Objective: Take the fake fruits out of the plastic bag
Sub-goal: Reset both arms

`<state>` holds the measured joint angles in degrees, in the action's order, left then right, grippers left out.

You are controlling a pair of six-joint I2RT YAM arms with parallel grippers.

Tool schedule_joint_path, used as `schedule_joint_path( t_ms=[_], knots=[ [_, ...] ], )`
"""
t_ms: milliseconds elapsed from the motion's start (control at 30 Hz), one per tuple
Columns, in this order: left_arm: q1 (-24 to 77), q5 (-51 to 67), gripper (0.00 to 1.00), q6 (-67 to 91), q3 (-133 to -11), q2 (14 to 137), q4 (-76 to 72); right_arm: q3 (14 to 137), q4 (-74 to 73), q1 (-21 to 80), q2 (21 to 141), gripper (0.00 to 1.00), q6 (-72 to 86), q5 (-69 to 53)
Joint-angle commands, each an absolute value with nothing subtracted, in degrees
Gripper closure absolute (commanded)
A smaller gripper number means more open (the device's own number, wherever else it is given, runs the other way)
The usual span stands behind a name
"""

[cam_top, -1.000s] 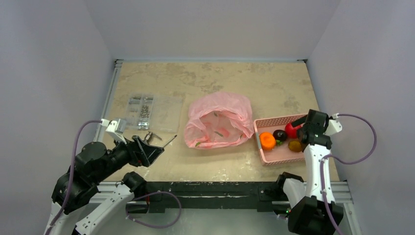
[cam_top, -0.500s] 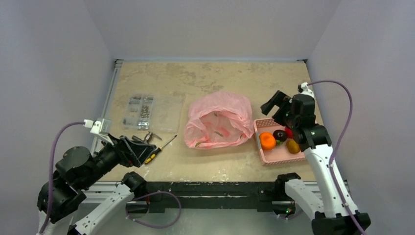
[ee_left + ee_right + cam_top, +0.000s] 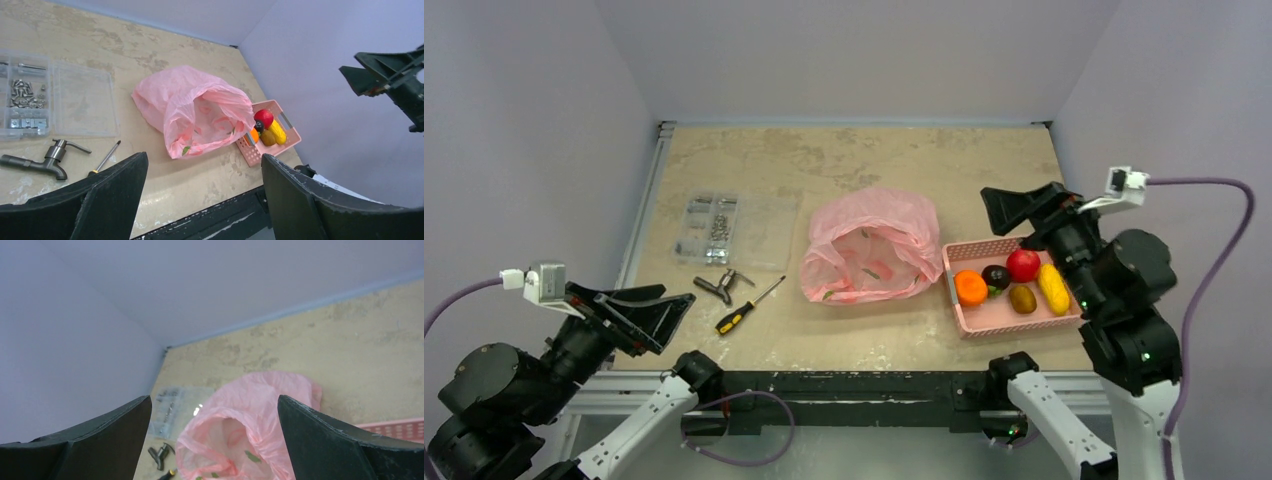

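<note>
Midway across the beige mottled counter (image 3: 864, 160): a thin, crinkly, translucent pink plastic bag (image 3: 871, 248), slumped, mouth gaping toward the near edge. Just beside its right flank and close to the counter's right edge, a rigid pink rectangular slotted basket (image 3: 984, 247) holding all five fake fruits, outside the bag: glossy orange (image 3: 970, 288), dark plum (image 3: 995, 276), red apple (image 3: 1023, 264), brown kiwi (image 3: 1023, 298) and yellow oblong fruit (image 3: 1054, 288).

Left of the bag, a clear compartmented plastic box (image 3: 724, 228) of small metal screws, then a grey metal tap (image 3: 721, 286) and a yellow-and-black-handled screwdriver (image 3: 746, 306) nearer the front edge. Bare counter across the far half, up to pale lilac walls (image 3: 844, 60) closing in on three sides. Metal rail (image 3: 646, 210) along the left edge, black beam (image 3: 844, 385) along the near one.

Black two-finger left gripper (image 3: 669, 318) raised off the near left corner, fingers spread wide, nothing between them. Matching right gripper (image 3: 1002, 212) raised near the basket's far side, likewise spread and empty, pointed toward the bag.

Small green printed marks on the bag's film, too small to read.
</note>
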<state>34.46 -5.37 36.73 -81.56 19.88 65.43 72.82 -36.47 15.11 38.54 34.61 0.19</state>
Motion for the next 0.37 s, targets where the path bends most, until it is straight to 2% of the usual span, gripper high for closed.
schedule_joint_path(
  t_ms=[0,333],
  knots=[
    [34.1,-7.9,0.16,35.2,-83.0,21.2,65.9,76.3,-37.5,15.3,37.8,0.01,32.5,3.4],
    [34.0,-8.7,0.16,35.3,-81.7,21.5,66.4,72.5,-35.8,15.4,34.3,0.01,30.3,6.0]
  ],
)
